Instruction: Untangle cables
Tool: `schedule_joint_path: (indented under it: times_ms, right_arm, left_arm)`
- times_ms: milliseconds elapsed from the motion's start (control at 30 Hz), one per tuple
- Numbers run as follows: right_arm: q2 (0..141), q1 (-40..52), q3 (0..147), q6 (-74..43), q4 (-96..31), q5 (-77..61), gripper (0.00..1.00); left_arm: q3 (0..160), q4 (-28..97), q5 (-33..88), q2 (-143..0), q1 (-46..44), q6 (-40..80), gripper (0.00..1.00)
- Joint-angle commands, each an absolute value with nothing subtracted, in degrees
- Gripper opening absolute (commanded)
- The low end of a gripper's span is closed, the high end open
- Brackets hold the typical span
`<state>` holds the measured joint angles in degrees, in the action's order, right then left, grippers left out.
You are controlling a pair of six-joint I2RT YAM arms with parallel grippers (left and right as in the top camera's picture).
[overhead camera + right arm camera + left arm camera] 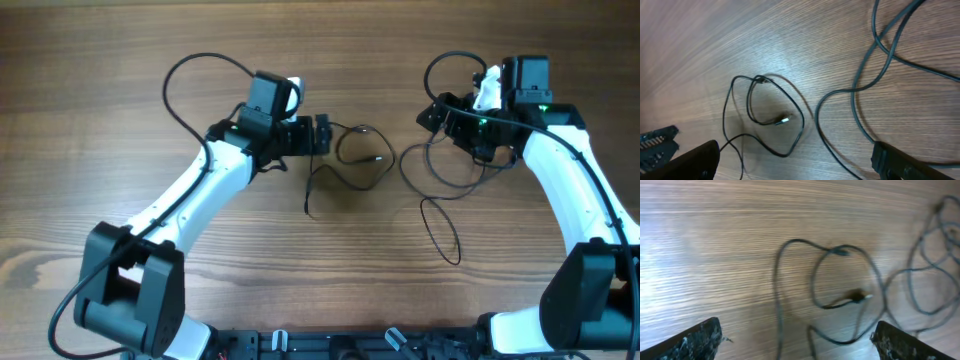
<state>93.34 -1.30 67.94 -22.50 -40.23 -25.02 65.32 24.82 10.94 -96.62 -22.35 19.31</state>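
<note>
Thin black cables lie loose on the wooden table. One small cable (345,160) curls in a loop with a plug end (381,158), and its tail runs down toward the front. My left gripper (325,135) is open just left of this loop. In the left wrist view the cable (777,280) and its plug (860,297) lie ahead of and between the open fingers (797,345). A second, longer cable (404,165) loops below my right gripper (440,118), which is open and empty. The right wrist view shows the small loop (802,117) and the longer cable (855,100) beyond its fingers (797,162).
Thicker black arm wires arc above both wrists, one at the left (175,75) and one at the right (430,70). The longer cable's tail (458,258) trails toward the front edge. Bare wood table (100,150) surrounds the cables.
</note>
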Motion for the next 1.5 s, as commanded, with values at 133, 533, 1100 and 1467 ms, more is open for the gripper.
schedule_joint_path:
  times_ms: [133, 533, 1100, 1467]
  right_arm:
    - [92.9, -1.4, 67.6, -22.7, -39.8, -23.3, 1.0]
    - [92.9, -1.4, 67.6, -22.7, -39.7, -23.3, 0.99]
    - [92.9, -1.4, 67.6, -22.7, -39.7, -23.3, 1.0]
    - [92.9, -1.4, 67.6, -22.7, -39.7, -23.3, 1.0]
  left_arm:
    - [65.4, 25.8, 9.1, -95.4, -22.0, 18.2, 1.0]
    - [65.3, 31.4, -5.7, -84.5, -23.6, 13.9, 1.0]
    - [29.2, 21.2, -2.7, -16.9, -11.6, 15.2, 1.0]
    - [5.4, -10.4, 2.1, -0.2, -3.2, 15.2, 1.0]
